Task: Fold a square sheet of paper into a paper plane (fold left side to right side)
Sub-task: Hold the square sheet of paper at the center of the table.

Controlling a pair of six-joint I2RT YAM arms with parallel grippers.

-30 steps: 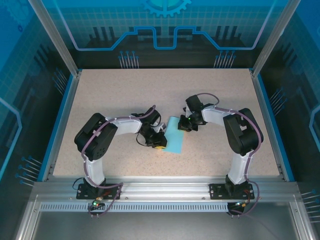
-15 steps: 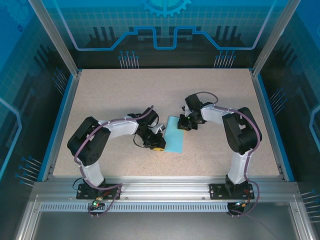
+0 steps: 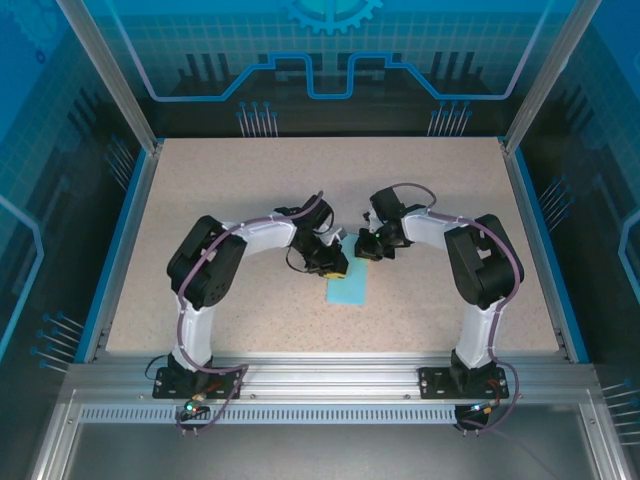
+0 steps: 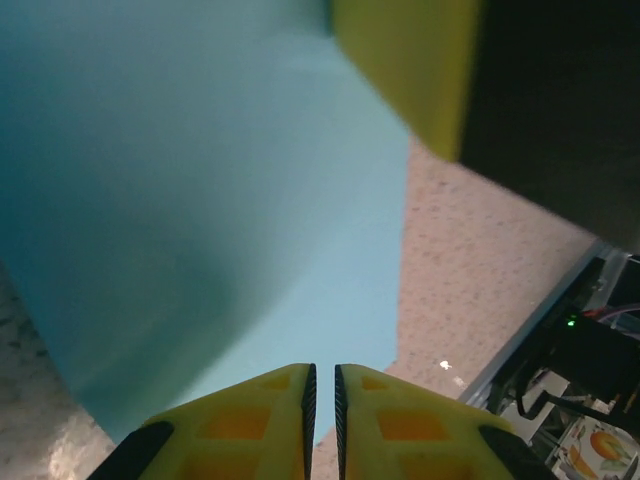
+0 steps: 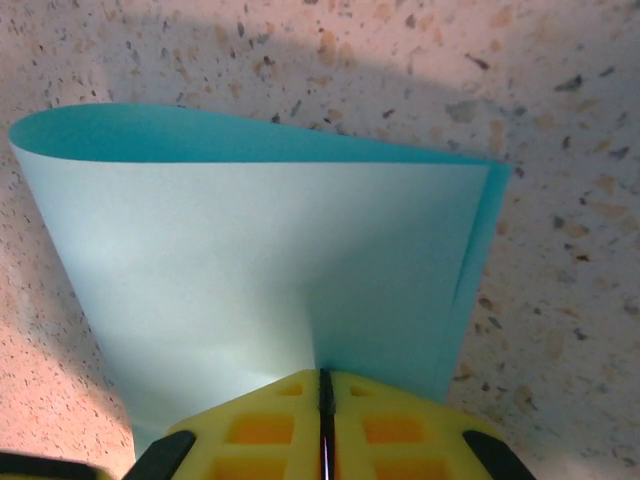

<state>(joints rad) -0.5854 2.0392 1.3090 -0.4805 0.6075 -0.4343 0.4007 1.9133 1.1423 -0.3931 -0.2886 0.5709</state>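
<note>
1. The square sheet of paper [image 3: 349,290] lies on the speckled tabletop [image 3: 250,190], between my two arms; from above it reads as a narrow light-blue rectangle, doubled over on itself
2. My right tool [image 3: 366,248] sits at the sheet's far right corner, and my left tool [image 3: 333,264] is nearer than it, over the left side about midway along the sheet
3. In my right wrist view, my right tool [image 5: 322,385] has its yellow fingers pressed together with no gap, pressing on top of the sheet [image 5: 280,260]
4. There the top layer covers most of the lower one, which shows as a darker strip along the right side; the fold at the far edge is rounded on the left, not pressed flat
5. In my left wrist view, my left tool [image 4: 323,385] is nearly closed, with only a thin slit between the fingers
6. Its tips overlap the sheet's [image 4: 200,200] left side; I cannot tell if they grip it
7. A blurred yellow finger [image 4: 400,70] of my right tool shows at the sheet's far corner
</note>
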